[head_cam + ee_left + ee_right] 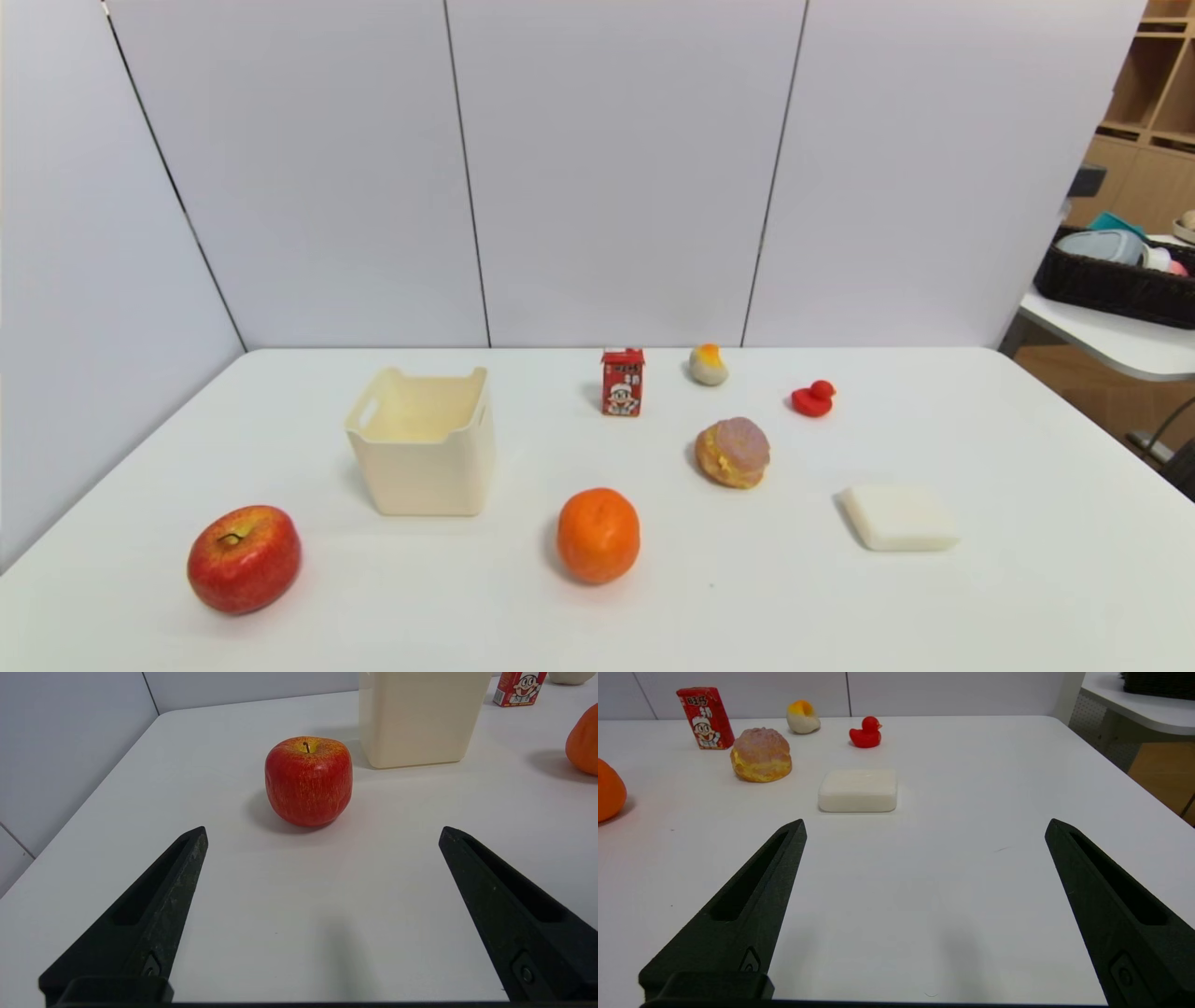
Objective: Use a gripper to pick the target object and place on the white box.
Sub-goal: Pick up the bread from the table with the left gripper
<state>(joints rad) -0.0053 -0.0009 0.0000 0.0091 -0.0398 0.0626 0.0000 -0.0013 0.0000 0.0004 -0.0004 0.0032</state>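
Hovering level over the near table edge, right gripper [924,828] and left gripper [322,830] both spread, empty. Pastry [761,755] sits ahead-left of the right gripper, white box [425,439] further left. Risk: grabbing the orange [598,535] or flat white block [858,790] instead.

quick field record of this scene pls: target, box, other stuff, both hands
target: round tan-yellow pastry toy with pinkish-purple top, on the white table, untouched
box: cream-white plastic bin with cutout handles, looks empty
near side: red apple, orange, flat white square block
far side: red carton, grey-and-orange egg toy, red duck
left hand: open, facing the apple, holding nothing
right hand: open, facing the block, holding nothing
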